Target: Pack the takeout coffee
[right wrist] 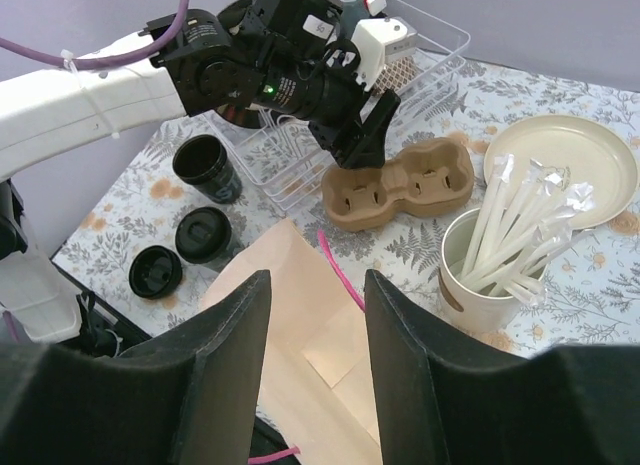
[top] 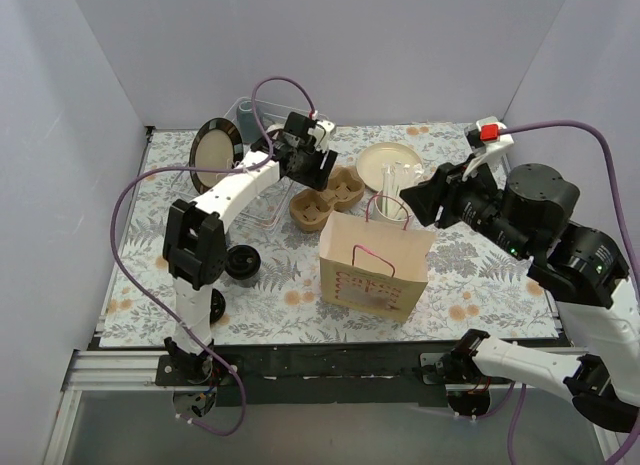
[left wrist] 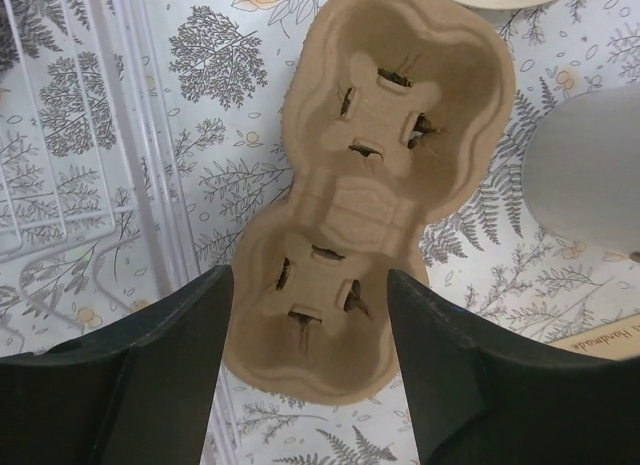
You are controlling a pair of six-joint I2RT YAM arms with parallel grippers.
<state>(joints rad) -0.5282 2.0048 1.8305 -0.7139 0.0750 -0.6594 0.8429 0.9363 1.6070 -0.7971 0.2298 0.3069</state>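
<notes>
One takeout coffee (top: 242, 261) (right wrist: 203, 233), a small cup under a round black lid, stands left of the paper bag (top: 375, 270) (right wrist: 300, 325). Nearer the table edge sits a second black lid (right wrist: 155, 272) (top: 216, 305); whether a cup is under it I cannot tell. My left gripper (left wrist: 310, 280) (top: 318, 175) is open, its fingers in the air above an empty brown cardboard cup carrier (left wrist: 390, 115) (right wrist: 400, 185). My right gripper (right wrist: 317, 277) (top: 418, 203) hangs open over the bag's mouth, holding nothing.
A white cup of wrapped straws (right wrist: 480, 275) and a beige plate (right wrist: 570, 165) stand right of the carrier. A clear wire rack (left wrist: 60, 185) (top: 262, 200) lies to its left, with a black plate (top: 215, 150) behind. A dark open cup (right wrist: 207, 168) stands by the left arm.
</notes>
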